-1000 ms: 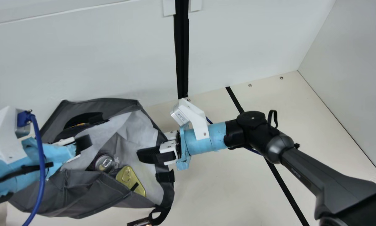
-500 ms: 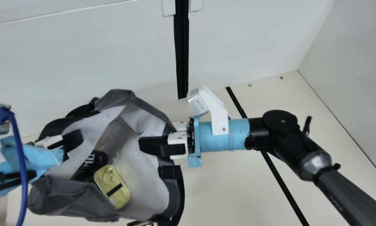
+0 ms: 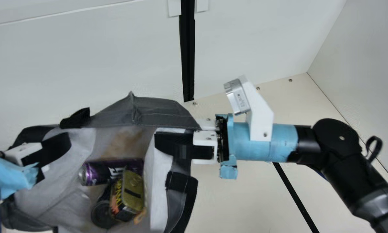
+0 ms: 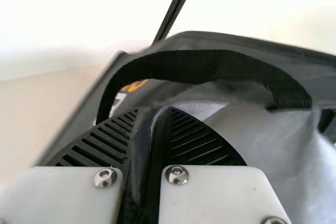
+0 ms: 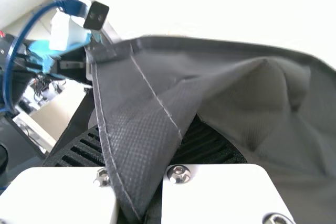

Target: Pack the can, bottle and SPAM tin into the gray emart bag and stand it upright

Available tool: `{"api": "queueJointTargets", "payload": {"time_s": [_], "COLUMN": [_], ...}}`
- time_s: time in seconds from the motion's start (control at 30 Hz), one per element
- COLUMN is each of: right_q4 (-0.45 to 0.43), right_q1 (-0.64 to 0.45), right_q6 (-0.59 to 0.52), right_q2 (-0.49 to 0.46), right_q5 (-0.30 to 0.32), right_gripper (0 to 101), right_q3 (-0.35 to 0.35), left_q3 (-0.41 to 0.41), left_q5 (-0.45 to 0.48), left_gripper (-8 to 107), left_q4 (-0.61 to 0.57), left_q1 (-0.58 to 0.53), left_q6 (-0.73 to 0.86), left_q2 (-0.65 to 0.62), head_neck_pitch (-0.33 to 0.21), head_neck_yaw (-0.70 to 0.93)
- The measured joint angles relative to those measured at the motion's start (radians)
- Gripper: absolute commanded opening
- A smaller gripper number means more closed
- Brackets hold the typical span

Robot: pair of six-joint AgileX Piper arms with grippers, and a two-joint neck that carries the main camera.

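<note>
At the main view's lower left, the gray emart bag [image 3: 158, 111] gapes toward the neck camera, its pale lining showing between my two grippers. With my left gripper [image 3: 64, 142] I have one side of the rim pinched; my left wrist view shows gray cloth squeezed between the ribbed fingers, with a black carrying strap [image 4: 210, 65] arching just beyond. With my right gripper [image 3: 160, 142] I clamp the opposite side, a stitched fold of cloth caught between those fingers in my right wrist view.

All the goods are inside: the purple can [image 3: 98, 172] lies on its side, silver end toward my left gripper. Near it, the SPAM tin [image 3: 132, 191] rests tilted, gold lid facing up, against a dark, round-ended item [image 3: 103, 213] that looks like the bottle. I cannot tell whether the bag's base touches the cream table [image 3: 233, 200].
</note>
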Motion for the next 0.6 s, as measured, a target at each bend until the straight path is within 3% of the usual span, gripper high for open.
{"api": "queueJointTargets", "payload": {"time_s": [0.33,0.6], "right_q4": [-0.067,-0.159], "right_q1": [-0.073,-0.121], "right_q6": [0.151,0.291], "right_q2": [-0.123,-0.200], "right_q5": [0.009,0.003], "right_gripper": [0,0], "right_q3": [-0.051,-0.095], "left_q3": [-0.135,-0.121], "left_q5": [0.146,0.150], "left_gripper": [-8,-8], "left_q4": [-0.006,-0.004], "left_q1": [0.026,-0.025], "left_q6": [0.029,0.047], "left_q2": [-0.008,-0.024], "head_neck_pitch": [0.000,0.000], "head_neck_yaw": [0.000,-0.002]}}
